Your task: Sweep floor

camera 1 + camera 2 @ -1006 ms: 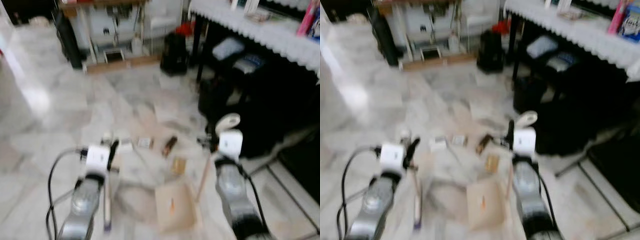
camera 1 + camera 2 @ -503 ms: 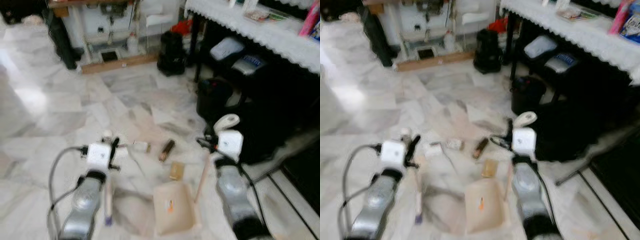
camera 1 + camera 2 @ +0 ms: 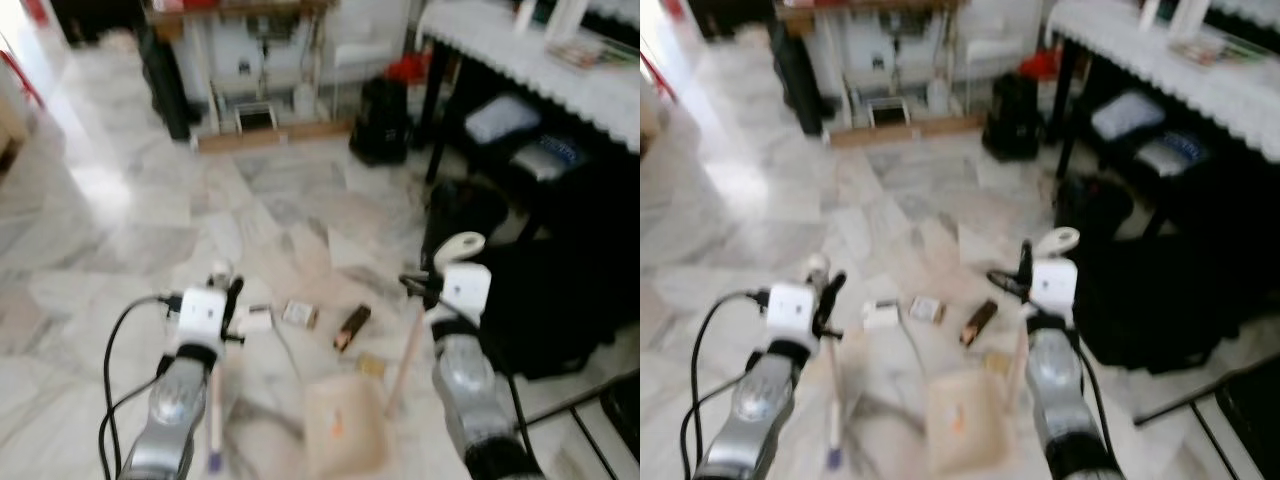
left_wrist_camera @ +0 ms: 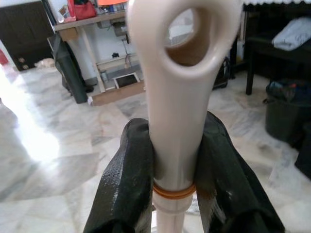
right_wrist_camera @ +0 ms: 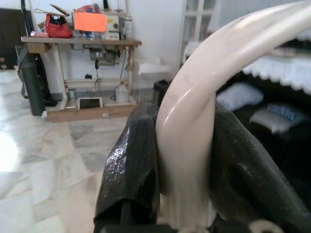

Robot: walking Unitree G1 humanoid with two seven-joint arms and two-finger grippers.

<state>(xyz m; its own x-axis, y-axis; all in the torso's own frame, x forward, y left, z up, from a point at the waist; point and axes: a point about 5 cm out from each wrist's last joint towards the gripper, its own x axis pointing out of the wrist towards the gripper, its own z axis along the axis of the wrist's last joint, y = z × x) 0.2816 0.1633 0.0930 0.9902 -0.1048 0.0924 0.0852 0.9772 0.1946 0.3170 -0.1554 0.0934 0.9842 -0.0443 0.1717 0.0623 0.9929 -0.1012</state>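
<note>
With the left gripper (image 4: 174, 170) jaws clamped on the cream broom handle (image 4: 175, 97) and the right gripper (image 5: 187, 160) jaws clamped on the cream dustpan handle (image 5: 194, 121), the beige dustpan (image 3: 343, 435) sits just in front of the scattered litter (image 3: 352, 327), so a hard sweep could flick scraps past it.

No text, label, brand or number is legible anywhere; all of it is too blurred or small.
</note>
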